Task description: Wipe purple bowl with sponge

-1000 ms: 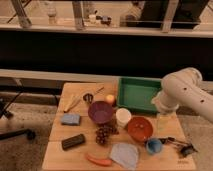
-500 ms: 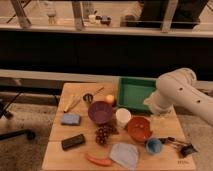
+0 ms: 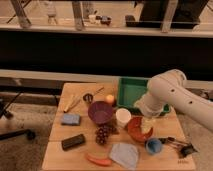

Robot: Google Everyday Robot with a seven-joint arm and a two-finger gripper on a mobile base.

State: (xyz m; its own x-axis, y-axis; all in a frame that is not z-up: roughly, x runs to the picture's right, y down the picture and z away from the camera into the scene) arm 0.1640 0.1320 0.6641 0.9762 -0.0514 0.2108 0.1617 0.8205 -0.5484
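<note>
While the white arm reached down from the right of the view, its pale gripper point(image 3: 145, 125) hung over the round orange-red bowl point(image 3: 133, 132) on the light wooden table point(image 3: 57, 150). Whether the gripper was spread or closed could not be told.

The round dark purple bowl point(image 3: 101, 112) sat near the table's middle, left of the gripper and apart from it. The small light-blue rectangular sponge point(image 3: 70, 119) lay further left again, beside that bowl and well apart from the gripper.

Between the two bowls stood a round white cup point(image 3: 123, 117), close to both. A bunch of dark grapes point(image 3: 102, 134) lay just in front of the purple bowl, and a black rectangular block point(image 3: 73, 142) lay in front of the sponge. Along the near edge lay a flat grey-blue cloth point(image 3: 124, 154) and a small blue cup point(image 3: 153, 146). A green rectangular tray point(image 3: 130, 92) stood behind the arm.
</note>
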